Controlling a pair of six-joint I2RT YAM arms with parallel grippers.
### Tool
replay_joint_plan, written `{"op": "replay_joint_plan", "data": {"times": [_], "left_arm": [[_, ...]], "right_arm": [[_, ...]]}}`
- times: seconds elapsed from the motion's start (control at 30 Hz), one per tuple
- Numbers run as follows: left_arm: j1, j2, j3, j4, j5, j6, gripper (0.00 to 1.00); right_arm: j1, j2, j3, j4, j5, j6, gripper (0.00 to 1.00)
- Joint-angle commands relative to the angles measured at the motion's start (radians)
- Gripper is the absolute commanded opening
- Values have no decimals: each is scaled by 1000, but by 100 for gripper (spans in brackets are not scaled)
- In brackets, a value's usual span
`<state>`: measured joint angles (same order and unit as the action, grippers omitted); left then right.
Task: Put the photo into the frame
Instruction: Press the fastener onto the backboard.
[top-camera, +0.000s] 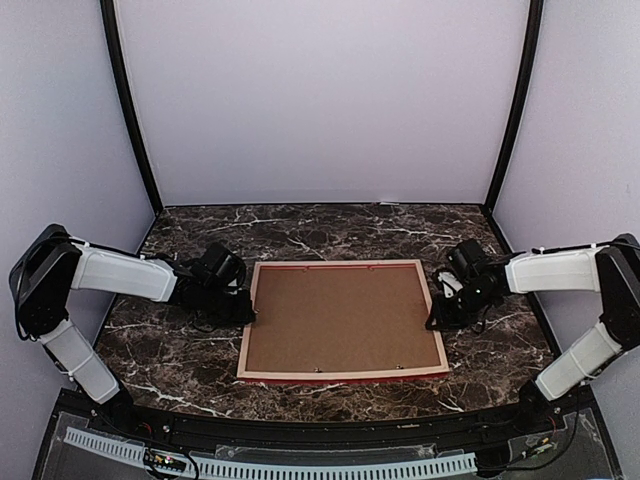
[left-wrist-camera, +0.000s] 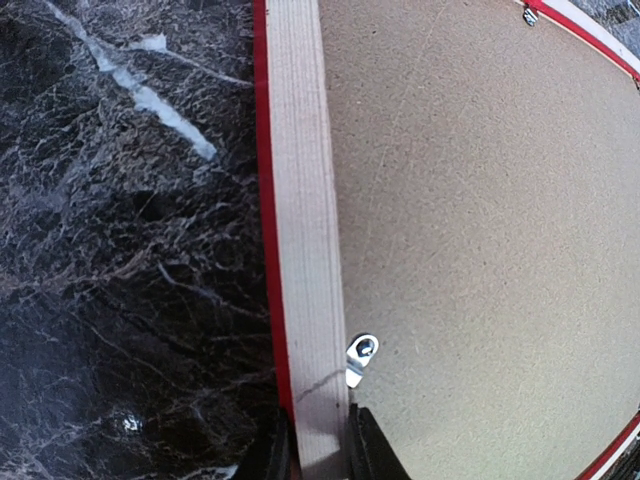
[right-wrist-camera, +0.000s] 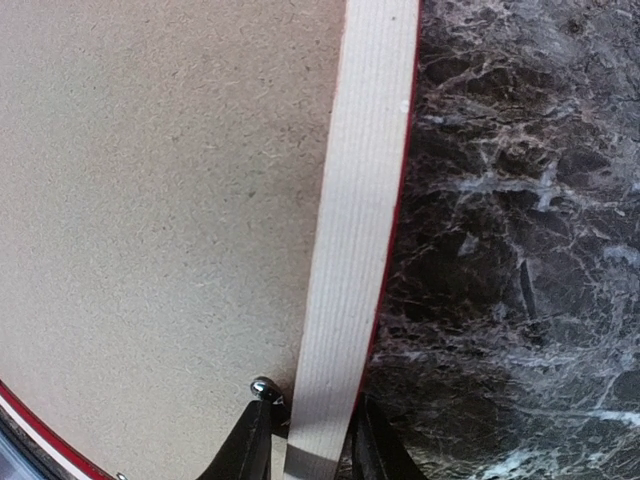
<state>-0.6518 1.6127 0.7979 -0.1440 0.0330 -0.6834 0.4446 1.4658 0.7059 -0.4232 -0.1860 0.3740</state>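
Observation:
The frame (top-camera: 248, 338) lies face down on the marble table, pale wood back up, with red showing along its edges. The brown backing board (top-camera: 340, 315) fills it. The photo is hidden. My left gripper (top-camera: 249, 315) is shut on the left rail; in the left wrist view the fingers (left-wrist-camera: 372, 452) straddle the pale rail (left-wrist-camera: 305, 230) just below a metal clip (left-wrist-camera: 360, 357). My right gripper (top-camera: 432, 318) is part open around the right rail; in the right wrist view its fingers (right-wrist-camera: 248, 450) straddle that rail (right-wrist-camera: 360, 200) beside a small metal stud (right-wrist-camera: 265, 388).
The dark marble table (top-camera: 330, 225) runs out to white booth walls at the back and sides. Small metal clips sit along the frame's near rail (top-camera: 398, 367). The backing board also shows in both wrist views (left-wrist-camera: 480, 230) (right-wrist-camera: 160, 200).

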Motion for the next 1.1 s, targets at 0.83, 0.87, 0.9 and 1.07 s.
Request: {"op": "replay_joint_plan", "data": {"times": [0.83, 0.87, 0.9, 1.07], "left_arm": [[-11, -27, 29, -53, -61, 43, 54], [-11, -31, 40, -58, -63, 57, 58], [-10, -35, 47, -70, -70, 65, 59], [-12, -64, 95, -113, -111, 122, 67]], "right_arm": [[-30, -99, -81, 40, -75, 106, 53], [-29, -105, -92, 44, -78, 116, 53], [-27, -114, -104, 49, -76, 126, 52], [-11, -160, -163, 74, -73, 174, 49]]}}
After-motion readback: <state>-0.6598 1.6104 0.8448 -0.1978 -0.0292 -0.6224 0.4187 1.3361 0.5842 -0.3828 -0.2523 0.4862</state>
